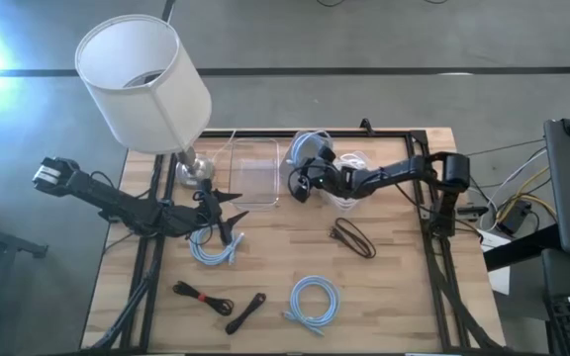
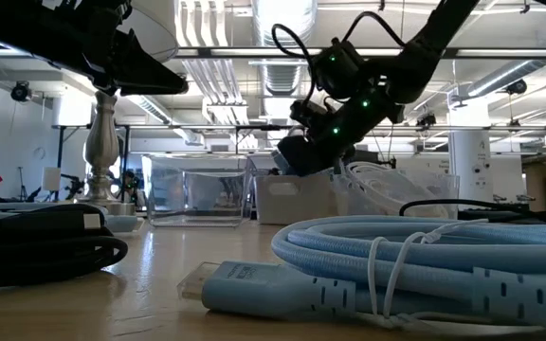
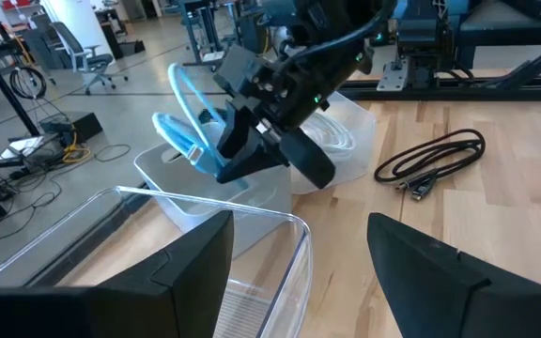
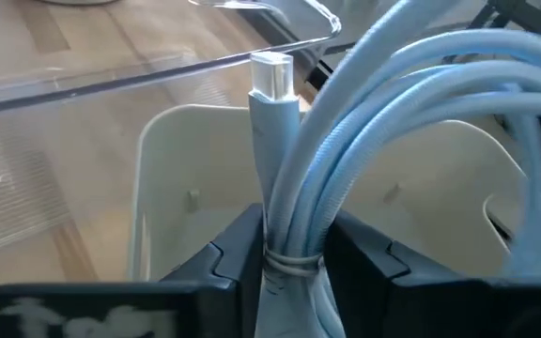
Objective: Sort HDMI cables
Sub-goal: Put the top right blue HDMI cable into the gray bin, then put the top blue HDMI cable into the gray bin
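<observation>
My right gripper (image 1: 299,185) is shut on a light blue coil (image 1: 310,148), held over a whitish tub (image 4: 172,150) near the table's far edge. The left wrist view shows this coil (image 3: 188,122) above the tub, and a white coil (image 3: 334,136) lying in the neighbouring tub. My left gripper (image 1: 228,216) is open in the air, high above and beside another light blue coil (image 1: 214,249) lying flat on the table. A third light blue coil (image 1: 313,300), a loose black cable (image 1: 352,238) and two black tied bundles (image 1: 203,295) (image 1: 247,311) also lie on the wood. My right gripper pinches the light blue coil between its two fingers at the bunched section by the white tie (image 4: 285,266). The fingers come slanting from the table's right. The coil is lifted clear above the tub and stands up past the fingertips, its plug (image 4: 272,75) pointing away.
A large clear tub (image 1: 250,173) stands left of the small tubs. A white-shaded lamp (image 1: 144,84) rises at the far left corner, its base (image 1: 194,170) close to my left arm. A black frame (image 1: 433,237) runs along the table's edges.
</observation>
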